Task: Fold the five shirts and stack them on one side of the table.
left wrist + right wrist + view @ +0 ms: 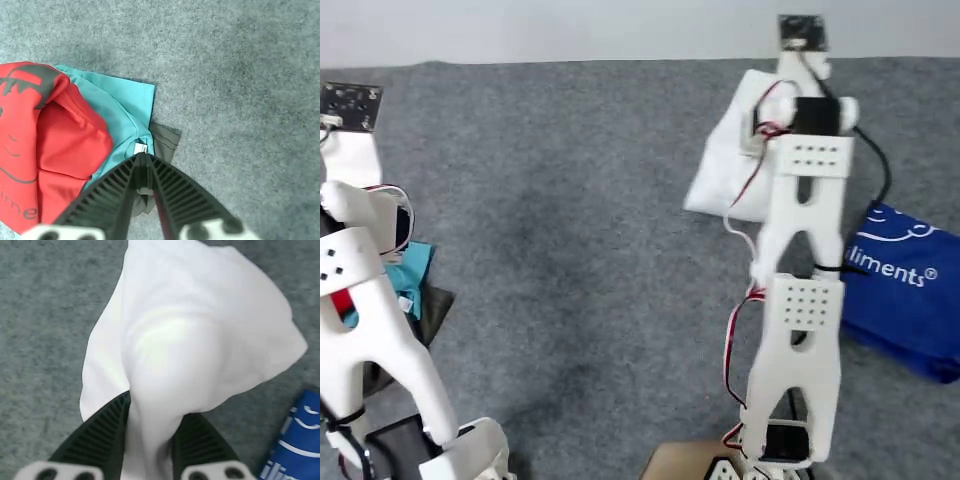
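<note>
**Arms:** Ribbed black fingers [107, 195] sit right under my left wrist's lens. They belong to my left gripper [143, 159] and are pressed together until the tips meet. Whether any cloth is nipped between them, I cannot tell.

**Asker:** What lies past those tips?

**Arms:** A teal shirt [120, 110], with its small white label just at my fingertips. A red shirt [45, 145] with dark print is heaped on it to one side, crumpled. A dark olive shirt [165, 142] pokes out from under the teal one. All three overlap in one loose pile on the grey table [240, 75].

**Asker:** Where is that pile, seen from above?

**Arms:** At the table's left edge, mostly hidden beneath my left arm [370, 320]. A little teal and olive cloth peeps out beside it.

**Asker:** And your other side?

**Arms:** My right gripper [155, 407] is clamped on a white shirt [200, 335]. The cloth bunches up between the two fingers and spreads beyond them in a rumpled, puffy mass. From above, that shirt is at the far side of the table, towards the right, under the end of my right arm [805, 250], which is stretched out away from its base.

**Asker:** Anything close to it?

**Arms:** A blue shirt [905, 290] with white print lies at the table's right edge, just beside my right arm and near the white shirt. Both are well apart from the pile on the left.
</note>
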